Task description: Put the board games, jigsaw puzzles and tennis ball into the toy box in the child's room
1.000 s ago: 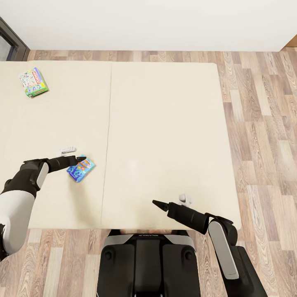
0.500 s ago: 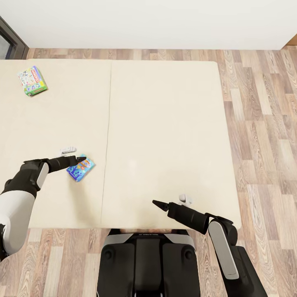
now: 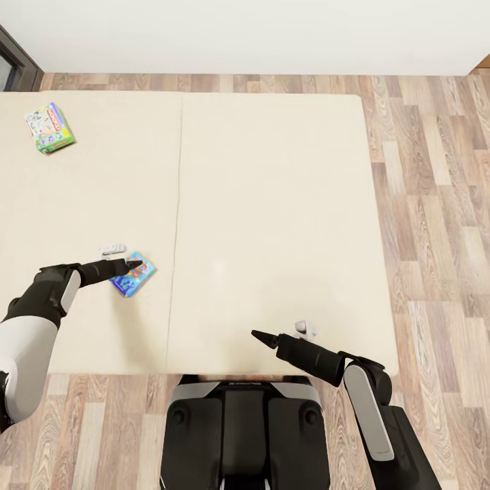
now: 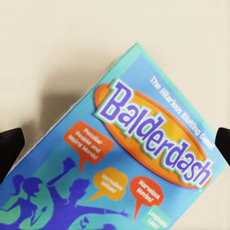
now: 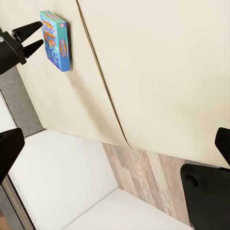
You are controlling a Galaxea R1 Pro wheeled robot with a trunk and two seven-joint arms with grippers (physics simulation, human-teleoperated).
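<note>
— Where was the blue board game [image 3: 133,275] just then?

— Flat on the bed [image 3: 272,204], left of the mattress seam, in the lower left of the head view. The cover read "Balderdash" in the left wrist view. The green-and-white Monopoly box [image 3: 49,127] lay well apart from it, in the upper left corner of that frame.

— And the left gripper [image 3: 133,262]?

— Right at the blue box's upper edge, fingers apart. In the left wrist view the two dark fingertips [image 4: 9,148] sat at opposite margins with part of the box between them — spread wide, gripping nothing. Whether a tip touched the cardboard, I couldn't tell.

— Why hold it like that?

— My reading: the box is thin and lies flush on a soft mattress, so the jaws need to straddle its edges before closing. The arm came in from above, which suits a pinch across the width.

— The right gripper [image 3: 260,335]?

— Parked over the bare mattress near the foot of the bed, lower centre of the head view, holding nothing. Its own camera showed its fingertips far apart, so open too — probably just kept clear of the left arm's work.
</note>
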